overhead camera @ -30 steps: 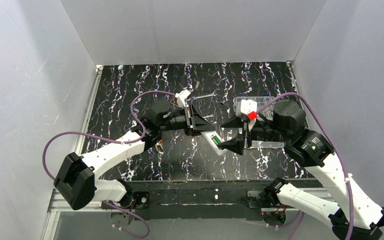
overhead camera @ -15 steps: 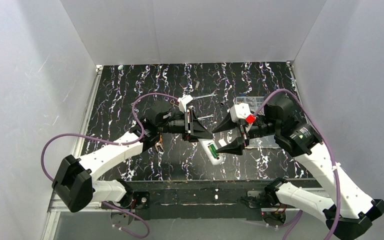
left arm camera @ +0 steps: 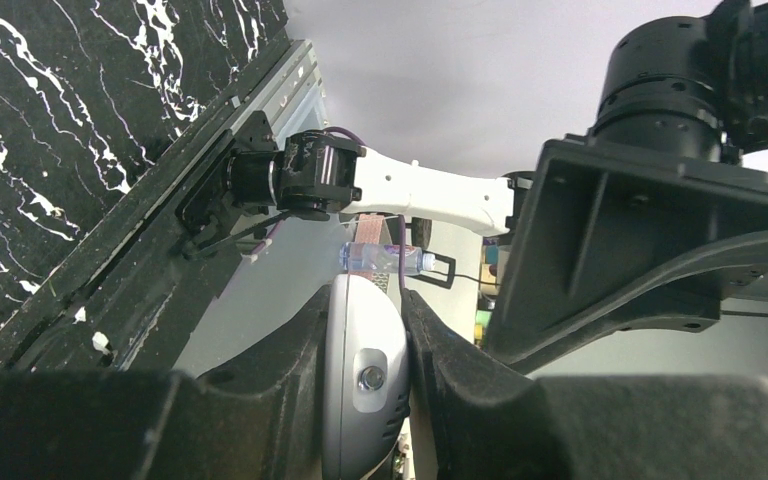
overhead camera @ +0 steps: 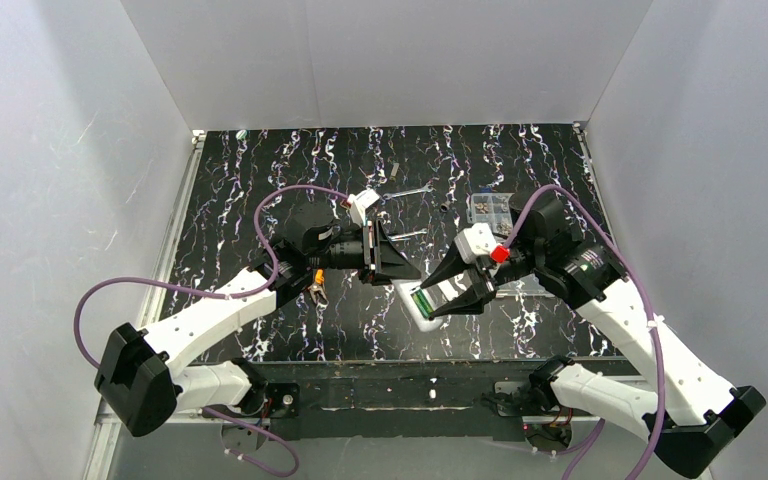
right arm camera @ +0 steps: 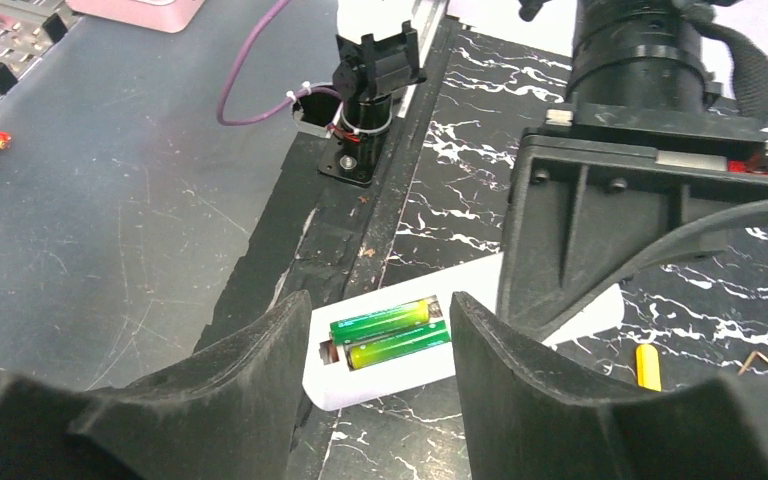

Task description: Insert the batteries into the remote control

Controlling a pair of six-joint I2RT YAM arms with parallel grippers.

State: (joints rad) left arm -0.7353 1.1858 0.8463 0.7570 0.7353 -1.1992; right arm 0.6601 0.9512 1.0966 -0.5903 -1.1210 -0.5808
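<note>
The white remote control [right arm camera: 400,380] lies back-up just over the table's near edge, its compartment uncovered. Two green batteries [right arm camera: 390,322] lie side by side in that recess, also seen from above [overhead camera: 422,301]. My left gripper [left arm camera: 365,300] is shut on the remote's [left arm camera: 365,370] far end, gripping it across its thickness. My right gripper [right arm camera: 380,297] is open, one finger on each side of the battery end, neither touching it. From above, the left gripper [overhead camera: 400,272] and right gripper [overhead camera: 431,302] meet at the remote [overhead camera: 405,290].
A yellow-handled screwdriver [right arm camera: 646,366] lies on the table behind the remote, a small hex key [right arm camera: 755,358] beyond it. A clear compartment box [overhead camera: 490,207] sits at the back right, a small wrench [overhead camera: 410,192] behind the left gripper. The table's front rail [overhead camera: 380,375] runs just below.
Both grippers have come nearer the front edge, the left carrying the remote. The right gripper tilted down over the battery end and its jaws narrowed.
</note>
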